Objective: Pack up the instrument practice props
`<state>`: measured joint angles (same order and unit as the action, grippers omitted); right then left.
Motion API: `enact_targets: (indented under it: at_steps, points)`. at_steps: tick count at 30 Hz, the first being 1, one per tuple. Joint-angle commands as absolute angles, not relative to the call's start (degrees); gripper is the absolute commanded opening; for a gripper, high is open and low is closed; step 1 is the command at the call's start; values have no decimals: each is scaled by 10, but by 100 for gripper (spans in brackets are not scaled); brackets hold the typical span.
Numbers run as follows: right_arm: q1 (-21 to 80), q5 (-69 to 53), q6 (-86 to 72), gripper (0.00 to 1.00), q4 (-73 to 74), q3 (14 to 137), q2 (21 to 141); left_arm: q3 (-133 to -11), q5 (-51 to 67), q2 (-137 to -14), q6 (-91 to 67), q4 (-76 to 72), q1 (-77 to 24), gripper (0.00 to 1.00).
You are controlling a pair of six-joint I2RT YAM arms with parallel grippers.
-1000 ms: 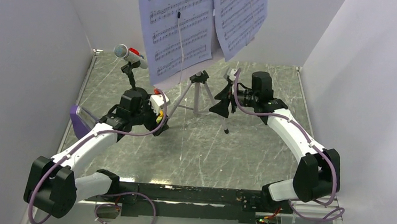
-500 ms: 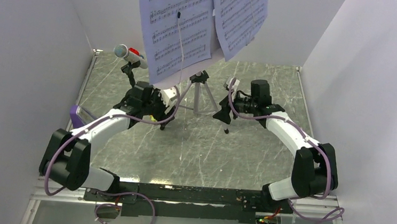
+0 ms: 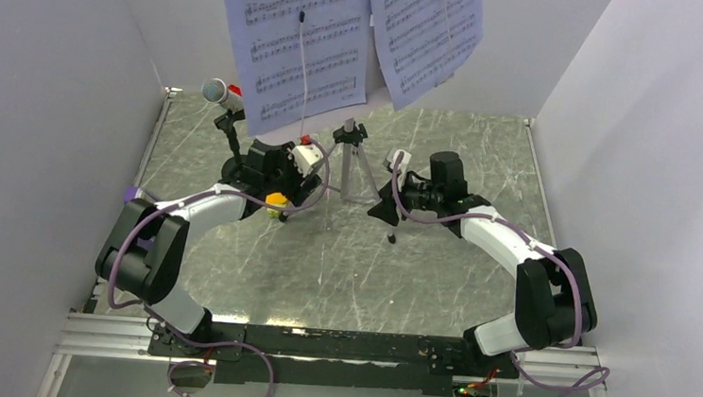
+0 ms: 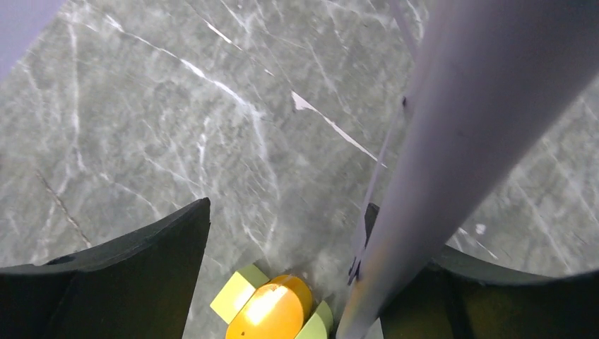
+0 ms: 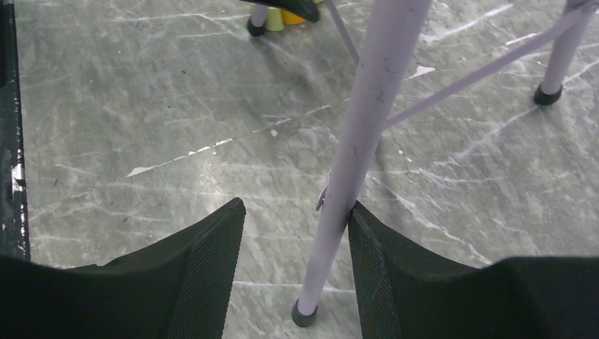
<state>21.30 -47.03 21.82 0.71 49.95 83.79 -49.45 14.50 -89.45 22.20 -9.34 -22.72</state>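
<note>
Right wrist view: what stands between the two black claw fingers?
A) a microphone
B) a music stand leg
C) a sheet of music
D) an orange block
B: a pale stand leg runs down between the right claw's fingers to its dark foot on the table.

table (image 3: 437, 262): grey-green marble, white veins
music stand (image 3: 348, 165): pale grey legs
sheet-music pages (image 3: 294, 42): white, black note lines
block (image 4: 272, 311), by the music stand: orange, yellow-green
microphone (image 3: 216, 91): silver head, black stand
</note>
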Motion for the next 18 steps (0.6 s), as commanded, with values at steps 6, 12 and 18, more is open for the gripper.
enact_targets:
  at_steps: [6, 12, 18]
  points:
    - [304, -532, 167, 57, -13, 475, 823, -501, 75, -936, 229, -213, -236, 84]
    - [335, -535, 159, 57, -15, 484, 841, -505, 59, -953, 226, -231, -236, 84]
    - [347, -533, 160, 57, -13, 487, 852, -510, 50, -957, 215, -233, -236, 85]
